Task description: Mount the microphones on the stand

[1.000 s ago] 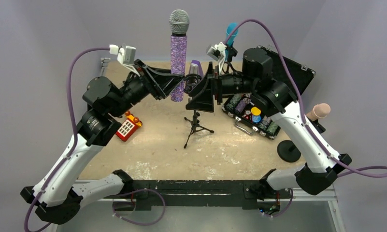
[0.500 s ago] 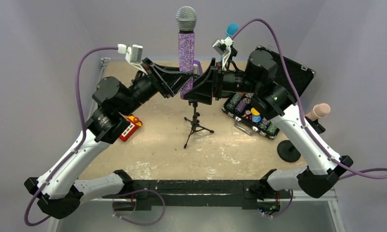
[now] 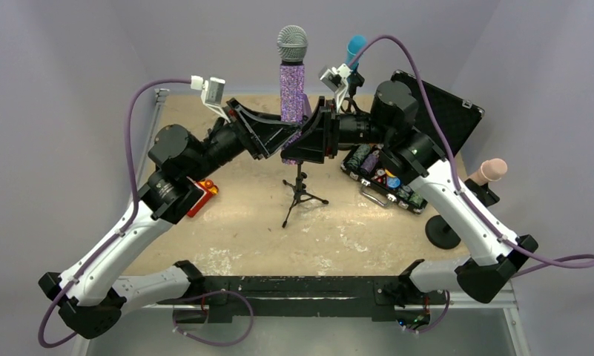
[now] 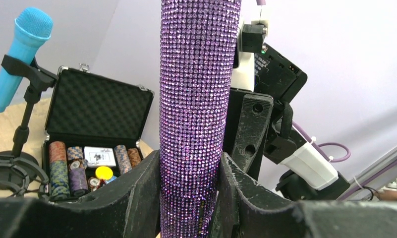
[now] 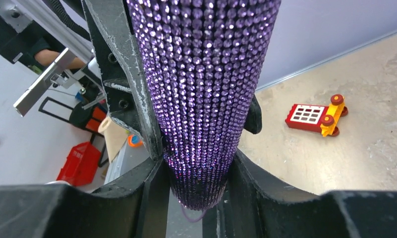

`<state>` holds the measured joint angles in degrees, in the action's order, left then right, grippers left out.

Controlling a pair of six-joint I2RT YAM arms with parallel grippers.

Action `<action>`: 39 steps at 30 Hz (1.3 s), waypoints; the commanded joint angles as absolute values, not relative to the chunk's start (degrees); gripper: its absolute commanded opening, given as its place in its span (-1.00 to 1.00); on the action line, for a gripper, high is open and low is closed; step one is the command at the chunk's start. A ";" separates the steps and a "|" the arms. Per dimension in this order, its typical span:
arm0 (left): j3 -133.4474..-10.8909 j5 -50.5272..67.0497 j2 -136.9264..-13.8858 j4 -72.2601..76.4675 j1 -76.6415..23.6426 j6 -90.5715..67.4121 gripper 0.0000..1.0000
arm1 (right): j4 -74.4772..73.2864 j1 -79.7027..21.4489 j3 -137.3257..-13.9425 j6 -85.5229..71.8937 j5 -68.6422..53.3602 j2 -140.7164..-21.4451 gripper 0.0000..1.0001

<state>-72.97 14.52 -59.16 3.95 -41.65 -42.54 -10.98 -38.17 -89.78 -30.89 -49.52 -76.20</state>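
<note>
Purple microphone (image 3: 291, 81), one of three, stands upright, clamped by both left fingers (image 4: 137, 198) and right fingers (image 5: 149, 201).

left arm (image 3: 116, 245) white lower links, black joints, round black motor housings | right arm (image 3: 464, 211) same | purple cables (image 3: 133, 148) to white-grey wrist cameras (image 3: 216, 90) | gripper fingers (image 4: 132, 198) black, edges scuffed pale, round screw holes
</note>
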 commanded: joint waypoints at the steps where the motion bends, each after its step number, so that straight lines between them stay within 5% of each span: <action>1: -72.78 16.81 -55.01 8.60 -41.79 -41.84 -0.02 | -8.60 -37.82 -86.46 -26.32 -51.79 -73.61 -1.00; 3: -72.67 15.12 -52.84 5.77 -41.40 -40.11 0.61 | -10.28 -37.46 -85.32 -23.05 -52.04 -72.51 -1.00; 6: -75.16 17.03 -51.63 1.04 -39.15 -38.61 0.86 | -14.05 -37.43 -84.58 -17.37 -52.30 -71.28 -1.00; 16: -88.86 28.86 -60.52 -15.15 -36.22 -36.48 0.83 | -21.16 -37.44 -85.11 -7.83 -53.47 -70.84 -1.00; 30: -96.15 27.20 -67.38 -22.33 -36.30 -31.14 0.75 | -22.90 -37.48 -85.87 -6.12 -55.65 -71.69 -1.00; 39: -96.78 29.07 -69.16 -19.81 -36.32 -31.35 0.28 | -23.64 -37.44 -86.32 -5.02 -56.49 -71.89 -1.00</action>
<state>-95.46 27.44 -68.51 -22.68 -36.47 -32.01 -25.78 -37.45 -83.88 -6.57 -53.84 -72.71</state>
